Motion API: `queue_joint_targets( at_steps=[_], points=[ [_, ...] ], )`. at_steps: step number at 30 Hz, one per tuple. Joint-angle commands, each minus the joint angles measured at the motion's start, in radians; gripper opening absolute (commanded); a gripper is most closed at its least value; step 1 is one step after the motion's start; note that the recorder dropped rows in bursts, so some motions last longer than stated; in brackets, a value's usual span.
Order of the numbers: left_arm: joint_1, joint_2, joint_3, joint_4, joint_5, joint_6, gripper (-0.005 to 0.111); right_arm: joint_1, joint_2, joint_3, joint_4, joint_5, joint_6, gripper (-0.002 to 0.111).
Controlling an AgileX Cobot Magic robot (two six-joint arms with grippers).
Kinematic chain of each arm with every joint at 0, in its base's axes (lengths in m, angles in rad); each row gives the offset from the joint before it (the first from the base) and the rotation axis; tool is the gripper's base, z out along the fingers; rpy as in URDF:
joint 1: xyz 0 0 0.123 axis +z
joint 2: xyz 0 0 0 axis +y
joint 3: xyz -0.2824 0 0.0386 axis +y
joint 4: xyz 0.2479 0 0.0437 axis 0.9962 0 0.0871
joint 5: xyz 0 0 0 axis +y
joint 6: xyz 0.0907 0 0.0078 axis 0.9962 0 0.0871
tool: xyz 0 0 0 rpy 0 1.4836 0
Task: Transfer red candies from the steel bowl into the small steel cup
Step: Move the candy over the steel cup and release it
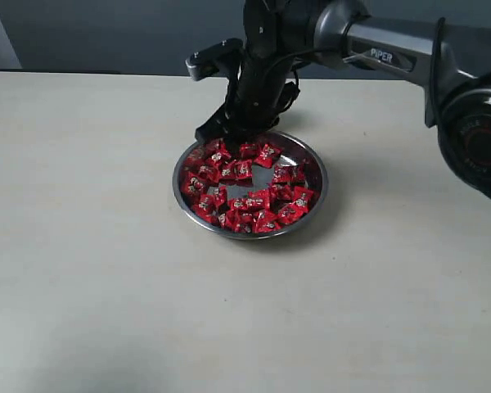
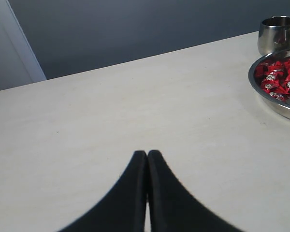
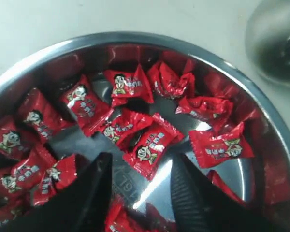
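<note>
The steel bowl (image 1: pixel 322 190) stands mid-table, full of red candies (image 1: pixel 250 201). My right gripper (image 1: pixel 237 133) reaches down over the bowl's far side. Its wrist view shows the gripper (image 3: pixel 141 163) open, low over the bowl (image 3: pixel 135 37), with bare steel between the fingers and nothing held. One candy (image 3: pixel 147 149) lies just ahead of the tips, with others (image 3: pixel 130 84) around it. The small steel cup (image 3: pixel 275 43) stands just outside the rim, blurred; the arm hides it in the exterior view. My left gripper (image 2: pixel 147 153) is shut and empty over bare table, with the bowl (image 2: pixel 268 99), candies (image 2: pixel 278 79) and cup (image 2: pixel 276 34) far off.
The pale table (image 1: pixel 90 246) stretches wide on every side of the bowl. A dark grey wall (image 1: pixel 106 33) runs behind its far edge. My right arm (image 1: pixel 393 53) comes in from the upper right, above the table.
</note>
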Motion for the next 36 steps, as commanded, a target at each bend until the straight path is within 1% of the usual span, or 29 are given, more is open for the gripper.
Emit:
queue_joint_targets(
  at_steps=[1, 4, 12, 13, 14, 15, 16, 17, 24, 29, 36],
  points=[
    [0.0, -0.004, -0.001, 0.003, -0.007, -0.005, 0.0, 0.0, 0.047, 0.004, -0.044, 0.003, -0.002, 0.042],
    [0.0, -0.004, -0.001, 0.003, -0.007, -0.005, 0.0, 0.0, 0.071, 0.004, -0.064, 0.0, 0.009, 0.04],
    [0.0, -0.004, -0.001, 0.003, -0.007, -0.005, 0.0, 0.0, 0.102, 0.004, -0.059, -0.033, 0.024, 0.04],
    [0.0, -0.004, -0.001, 0.003, -0.007, -0.005, 0.0, 0.0, 0.104, 0.004, -0.059, -0.033, 0.024, 0.038],
    [0.0, -0.004, -0.001, 0.003, -0.007, -0.005, 0.0, 0.0, 0.104, 0.004, -0.059, -0.033, 0.024, 0.032],
    [0.0, -0.004, -0.001, 0.003, -0.007, -0.005, 0.0, 0.0, 0.102, 0.004, -0.059, -0.029, 0.024, 0.02],
    [0.0, -0.004, -0.001, 0.003, -0.007, -0.005, 0.0, 0.0, 0.102, 0.004, -0.059, -0.028, 0.024, 0.012],
    [0.0, -0.004, -0.001, 0.003, -0.007, -0.005, 0.0, 0.0, 0.096, 0.004, -0.059, -0.028, 0.024, 0.0],
    [0.0, -0.004, -0.001, 0.003, -0.007, -0.005, 0.0, 0.0, -0.007, 0.004, -0.091, -0.045, 0.028, -0.001],
    [0.0, -0.004, -0.001, 0.003, -0.007, -0.005, 0.0, -0.004, -0.059, 0.004, -0.19, -0.148, 0.045, -0.001],
    [0.0, -0.004, -0.001, 0.003, -0.007, -0.005, 0.0, -0.067, -0.044, 0.004, -0.209, -0.281, 0.105, -0.001]
  ],
)
